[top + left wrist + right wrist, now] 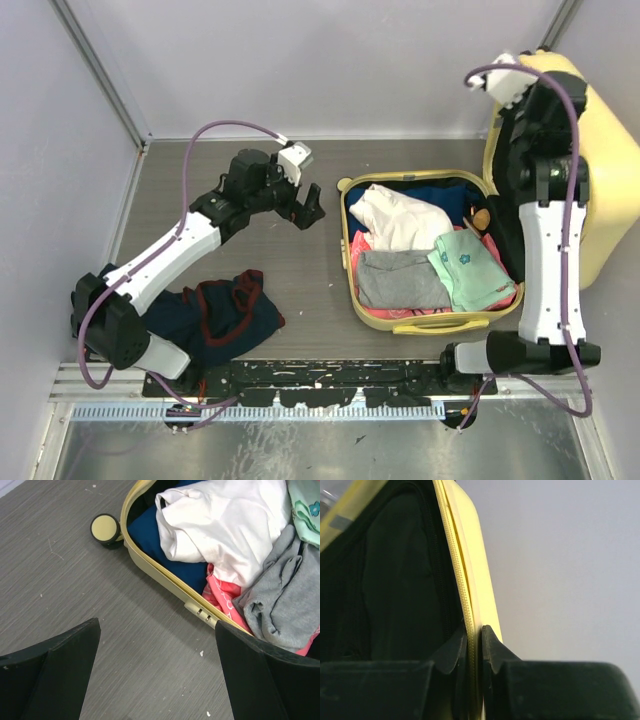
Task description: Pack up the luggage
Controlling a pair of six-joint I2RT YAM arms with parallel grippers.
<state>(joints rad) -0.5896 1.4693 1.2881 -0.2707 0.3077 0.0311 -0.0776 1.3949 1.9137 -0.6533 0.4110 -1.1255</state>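
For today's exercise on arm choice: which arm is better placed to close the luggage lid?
Right, probably: the right gripper grips the luggage lid; the left gripper hangs open over the table.

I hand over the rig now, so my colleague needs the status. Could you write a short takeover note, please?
Left gripper: open, empty, above the table beside the luggage.
Right gripper: shut on the rim of the upright lid.
Done: white garment, grey garment and green garment lie in the open luggage.
To do: dark blue garment lies on the table, left of the luggage; lid not yet closed.
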